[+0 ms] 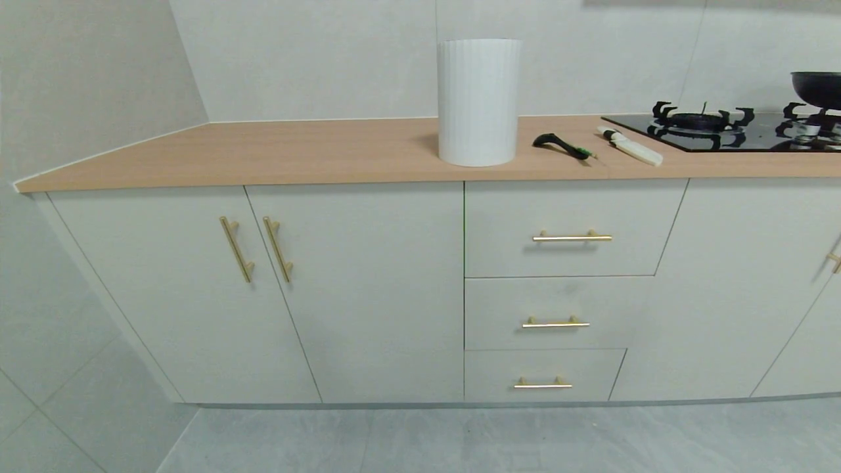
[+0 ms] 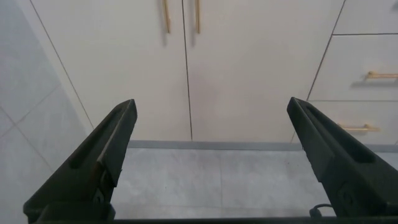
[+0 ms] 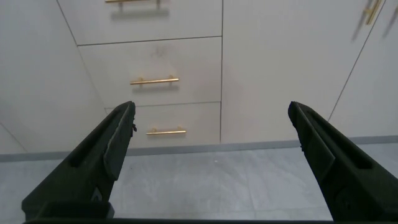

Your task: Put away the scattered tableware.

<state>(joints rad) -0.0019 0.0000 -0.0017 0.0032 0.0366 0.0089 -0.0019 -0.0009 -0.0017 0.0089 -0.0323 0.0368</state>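
Note:
On the wooden countertop [image 1: 295,151] stands a tall white ribbed holder [image 1: 478,100]. To its right lie a black-handled peeler with a green tip [image 1: 562,144] and a white-bladed knife [image 1: 629,146]. My left gripper [image 2: 211,118] hangs low before the cabinet doors, open and empty, aimed at the floor and the door bottoms. My right gripper [image 3: 211,121] is likewise open and empty, low in front of the drawers.
A black hob [image 1: 729,130] with burner grates and a dark pan [image 1: 818,89] sits at the countertop's right end. Below are two cabinet doors with brass handles [image 1: 256,249] and three drawers [image 1: 565,230]. Grey tiled floor lies in front.

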